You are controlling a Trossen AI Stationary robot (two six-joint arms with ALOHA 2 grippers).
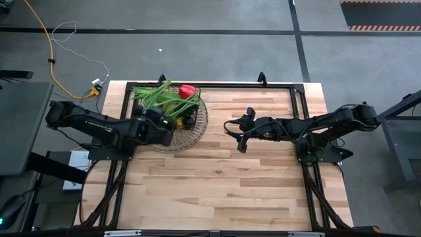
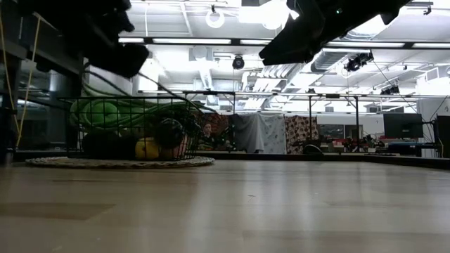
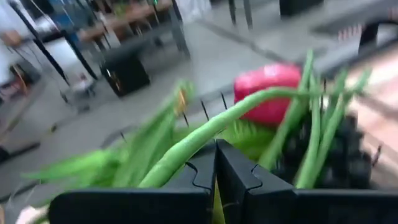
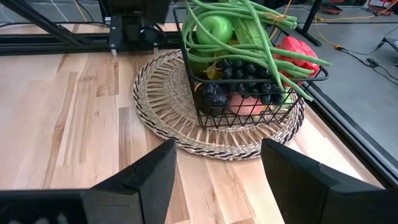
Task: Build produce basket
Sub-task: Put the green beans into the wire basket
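Observation:
The dark wire basket (image 4: 211, 106) stands on a round woven mat (image 4: 168, 118) at the table's far left. It holds produce: long green beans (image 4: 261, 37) sticking out over the rim, a red pepper (image 4: 298, 53), a green apple (image 4: 214, 28), dark grapes (image 4: 239, 74) and a pink peach (image 4: 249, 106). My left gripper (image 1: 171, 123) hovers shut at the basket's near side, above its rim, with the beans (image 3: 205, 134) and the pepper (image 3: 267, 90) just beyond its fingertips (image 3: 216, 152). My right gripper (image 1: 235, 135) hangs open and empty over the table's middle, facing the basket.
A black rail frame (image 1: 276, 84) runs along the table's far edge and sides. Bare wood (image 1: 217, 191) stretches from the mat toward the near edge. In the low view the basket (image 2: 133, 130) shows at the left, with only the left arm above it.

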